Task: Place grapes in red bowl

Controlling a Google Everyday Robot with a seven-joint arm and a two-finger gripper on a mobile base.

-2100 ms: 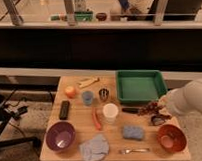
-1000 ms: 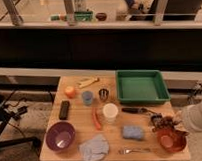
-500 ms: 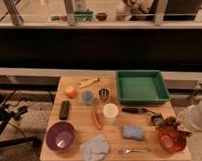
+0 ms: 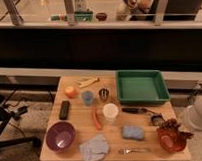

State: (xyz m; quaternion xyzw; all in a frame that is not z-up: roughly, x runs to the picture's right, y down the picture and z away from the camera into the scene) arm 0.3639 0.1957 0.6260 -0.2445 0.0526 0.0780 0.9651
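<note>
Two bowls stand on the tabletop point(image 4: 78, 127), and the red bowl point(image 4: 170, 142) is my landmark, at the near right corner. The grapes point(image 4: 171, 127) hang just above its far rim, partly over the inside. The hand point(image 4: 172, 129) is right over the red bowl, but I cannot tell if it pinches the bunch or has let it go. The white arm point(image 4: 197, 115) comes in from the right of the bowl.

To do this step well, I think the bunch should be brought over the middle of the red bowl and lowered before release, so it does not roll off the rim.

Counted: one purple bowl point(image 4: 60, 135) far left of the red bowl, one green tray point(image 4: 142, 86) behind it, one blue sponge point(image 4: 132, 132) and one fork point(image 4: 134, 150) just left, one orange fruit point(image 4: 70, 91), one white cup point(image 4: 110, 112).
</note>
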